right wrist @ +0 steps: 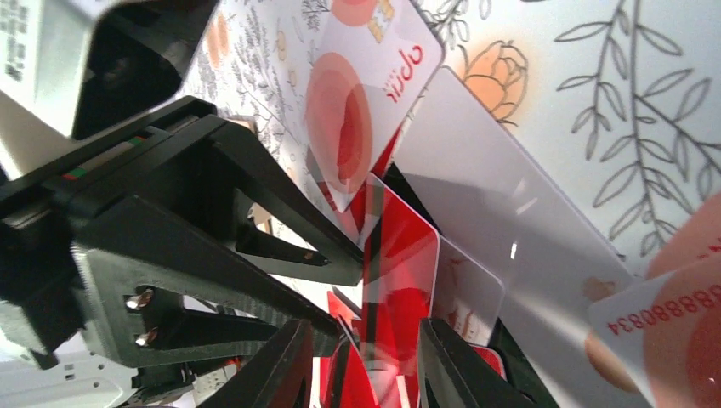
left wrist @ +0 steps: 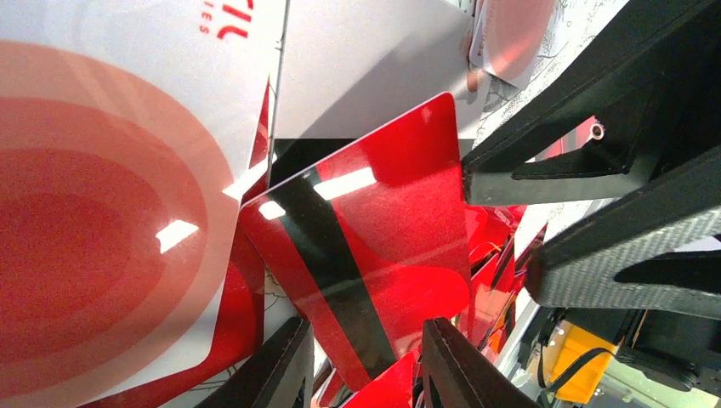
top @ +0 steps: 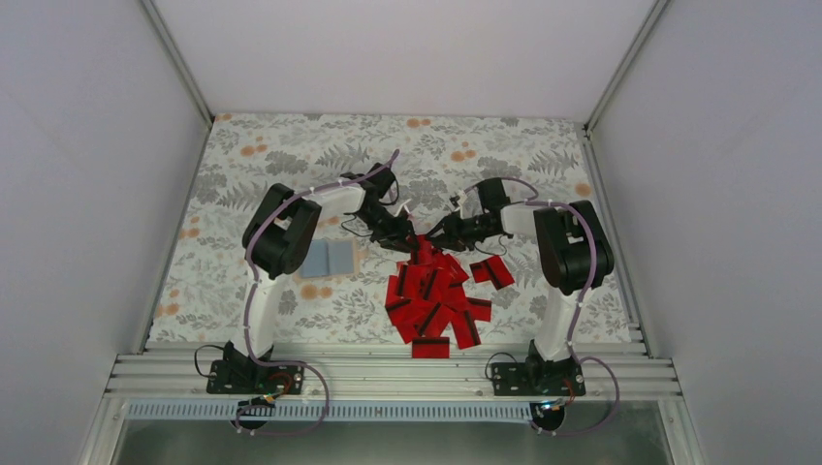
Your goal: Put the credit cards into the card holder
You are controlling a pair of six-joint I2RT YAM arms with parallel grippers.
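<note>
The desk (top: 543,155) is covered by a leaf-and-flower cloth (top: 291,145). The left arm (top: 281,228) and right arm (top: 572,242) reach inward from either side and meet over its middle.

Only the overhead view shows the whole layout. The credit cards (top: 436,300) lie in a loose red heap that runs from the meeting point toward the near edge, with a couple lying apart on the right (top: 492,272). The card holder (top: 330,258) lies flat on the cloth left of the heap, clear of the cards and just beside the left arm. It looks pale grey from here, and neither wrist camera catches it.

Seen from above, the left jaws and right jaws are a dark knot at the top of the heap, and their state is unreadable.

The left wrist view brings out a red card with a black stripe (left wrist: 383,229), tilted, its lower end between the left fingers (left wrist: 281,365). The fingers stand partly apart. The right jaws' tip meets the card's edge.

The right wrist view shows a red card nearly edge-on (right wrist: 395,289) between the right fingers (right wrist: 455,365), which are also partly apart.

Neither view shows whether either pair is actually clamped on a card.

Pale cards with red blots (right wrist: 357,127) lie around it.
</note>
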